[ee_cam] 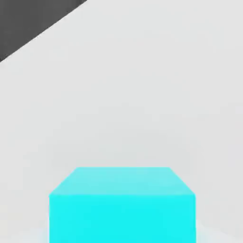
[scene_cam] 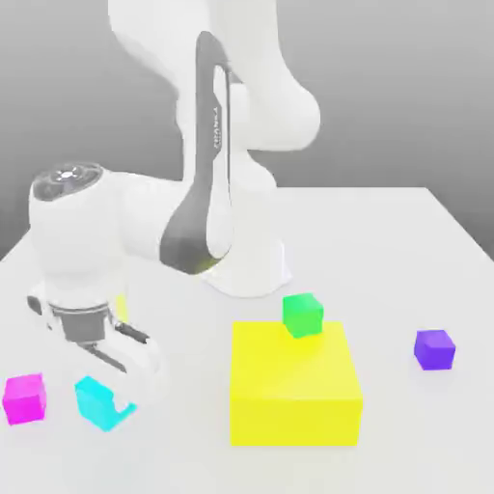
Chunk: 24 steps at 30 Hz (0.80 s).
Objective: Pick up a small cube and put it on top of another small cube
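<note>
Cyan cube (scene_cam: 96,400): in the exterior view, on the white counter (scene_cam: 425,251) low toward that view's left; part of its side is hidden behind a white fingertip. The hand view shows what the exterior view does not, its flat top and front face (ee_cam: 122,206) seen from very close.
Jaws: the gripper (scene_cam: 123,381) points down at the cyan cube, its jaws pinching the cube; the cube is still on the counter.
Magenta cube (scene_cam: 24,397): just beside the cyan cube, further toward the exterior view's left, apart from it.
Yellow block (scene_cam: 294,386): large, flat on the counter near the front, toward the exterior view's right of the gripper.
Green cube (scene_cam: 303,315): small, at the far edge of the yellow block; it sits on the block.
Purple cube (scene_cam: 434,348): alone on the counter, toward the exterior view's right of the yellow block, well apart.
Arm (scene_cam: 207,145): white, rising from its base behind the block.
</note>
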Each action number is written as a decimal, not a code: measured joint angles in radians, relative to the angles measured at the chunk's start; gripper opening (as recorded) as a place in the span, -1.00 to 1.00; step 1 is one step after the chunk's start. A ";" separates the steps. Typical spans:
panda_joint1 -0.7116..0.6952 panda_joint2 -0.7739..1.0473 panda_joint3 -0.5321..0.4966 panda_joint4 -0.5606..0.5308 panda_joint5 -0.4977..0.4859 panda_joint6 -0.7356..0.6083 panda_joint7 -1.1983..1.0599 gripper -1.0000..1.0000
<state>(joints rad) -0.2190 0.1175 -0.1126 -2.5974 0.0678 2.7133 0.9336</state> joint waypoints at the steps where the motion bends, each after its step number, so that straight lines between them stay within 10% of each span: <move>1: 0.019 -0.036 0.014 -0.017 -0.002 -0.019 -0.006 -1.00; 24: 0.405 -0.773 0.233 -0.405 0.044 -0.365 -0.212 -1.00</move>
<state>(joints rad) 0.1856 -0.6553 0.1205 -3.0025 0.1118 2.3479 0.7211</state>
